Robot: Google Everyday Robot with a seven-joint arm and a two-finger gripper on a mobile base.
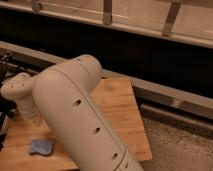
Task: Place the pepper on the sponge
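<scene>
The blue-grey sponge [41, 146] lies on the front left part of the wooden board [120, 110]. My cream-coloured arm [75, 115] fills the middle of the camera view and bends toward the left. The gripper [34, 118] hangs at the arm's end, above the board and just behind the sponge, a little apart from it. The pepper is hidden from this view.
A dark wall with a pale ledge [165, 97] runs behind the board. Speckled floor [175, 145] lies to its right. Dark equipment [4, 107] stands at the left edge, close to the gripper.
</scene>
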